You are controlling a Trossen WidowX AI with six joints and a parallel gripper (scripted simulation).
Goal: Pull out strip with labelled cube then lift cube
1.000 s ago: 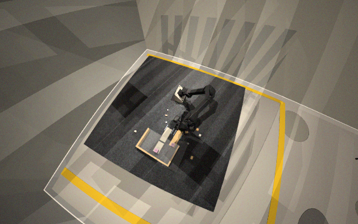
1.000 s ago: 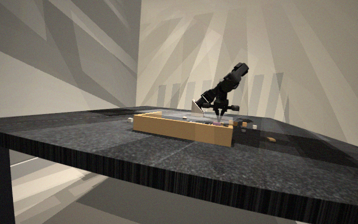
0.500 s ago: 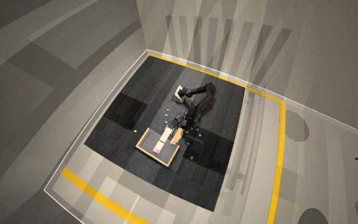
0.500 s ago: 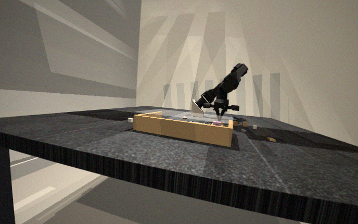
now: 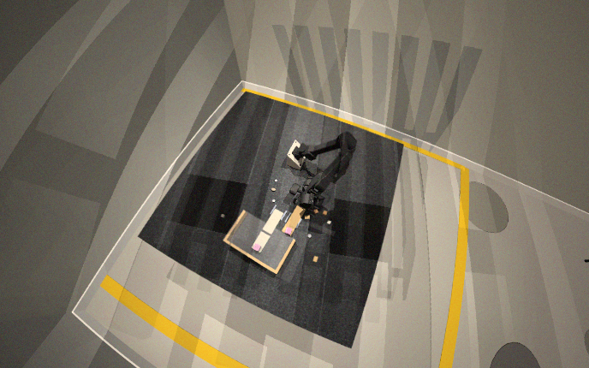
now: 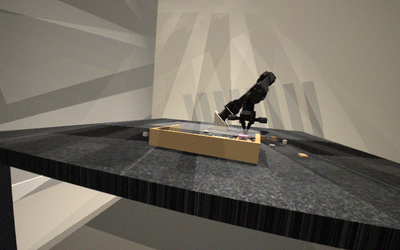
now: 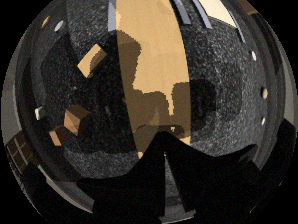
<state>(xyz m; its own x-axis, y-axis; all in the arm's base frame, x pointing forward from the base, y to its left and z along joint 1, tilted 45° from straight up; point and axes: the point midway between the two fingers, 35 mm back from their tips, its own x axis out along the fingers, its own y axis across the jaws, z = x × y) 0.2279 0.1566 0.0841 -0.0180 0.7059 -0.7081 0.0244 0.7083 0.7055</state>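
A tan strip (image 5: 295, 217) (image 7: 155, 47) shows in one piece and bears a pink cube (image 5: 288, 230) at its far end. A pink cube with a dark mark (image 6: 243, 137) shows over the frame wall in the exterior view. A cream strip (image 5: 275, 220) (image 7: 218, 10) has a gap across it; its separate far piece (image 5: 262, 239) bears another pink cube (image 5: 256, 247). My gripper (image 6: 245, 133) (image 7: 161, 135) is shut and empty, pointing down at the tan strip's near end. Whether the tips touch it cannot be told.
A wooden frame (image 5: 250, 256) (image 6: 203, 147) with a clear cover stands around the strips' far ends. Bluish rails (image 7: 202, 14) flank the strips. Brown blocks (image 5: 324, 212) (image 6: 272, 138) (image 7: 76, 119) and a flat tan block (image 5: 315, 258) (image 6: 302, 155) lie to the right. Small white bits lie around.
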